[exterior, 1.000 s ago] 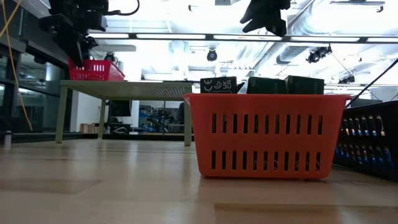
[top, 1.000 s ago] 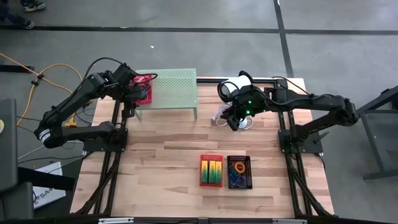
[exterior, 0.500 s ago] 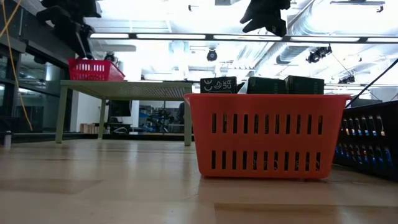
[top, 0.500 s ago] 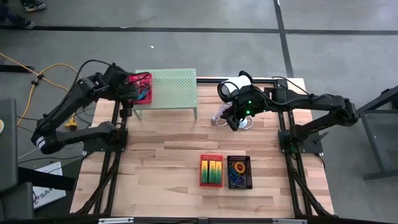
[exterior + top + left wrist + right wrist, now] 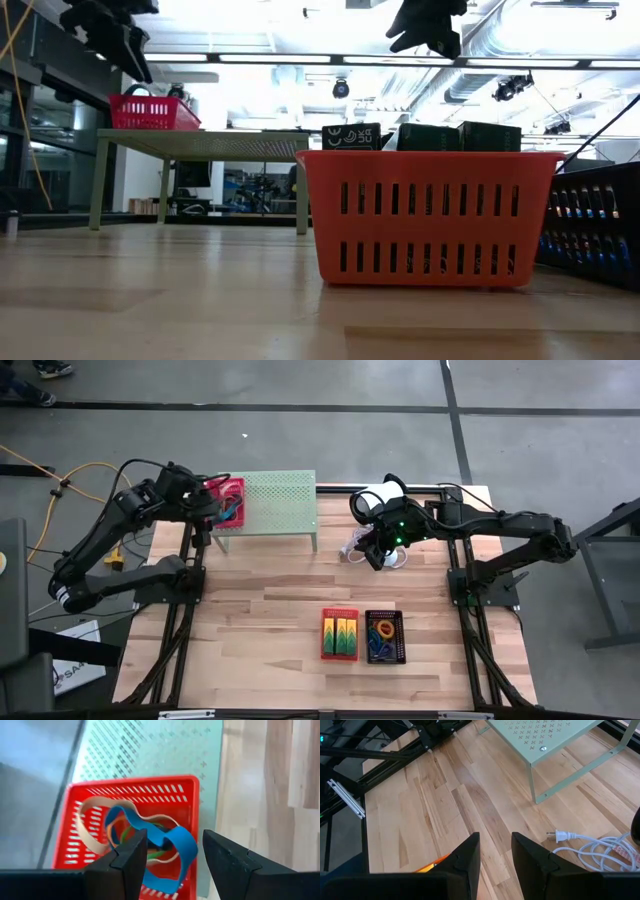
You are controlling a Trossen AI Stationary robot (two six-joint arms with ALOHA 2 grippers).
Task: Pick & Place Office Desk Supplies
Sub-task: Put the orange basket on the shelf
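From above, my left gripper (image 5: 207,512) hovers at about ten o'clock on the wooden table (image 5: 270,610), just off the outer end of the pale-green perforated stand (image 5: 275,500); its jaws stand partly open and grip nothing. Directly past my left fingertips sits the red mesh basket (image 5: 229,501) on the stand's left end, its long axis running from the table's near side to its far side, that is six to twelve o'clock. It is a bright red rectangular tray with slotted walls, and inside lies a tangle of loops: a broad blue band (image 5: 165,845) twisted into a figure of curves, a pale tan band (image 5: 92,827) arcing along one side, and thinner green and orange ones beneath. My right gripper (image 5: 374,556) waits at about one o'clock, above the white cylinder device (image 5: 376,500) and its coiled cable (image 5: 597,850); its jaws are narrow, with a slim gap and nothing between them. Near five o'clock two more baskets stand side by side, both lengthwise from near to far: an orange-red basket (image 5: 340,634) carrying three flat green packs (image 5: 340,632) laid parallel, and just to its right a black basket (image 5: 384,636) with coloured loops inside.
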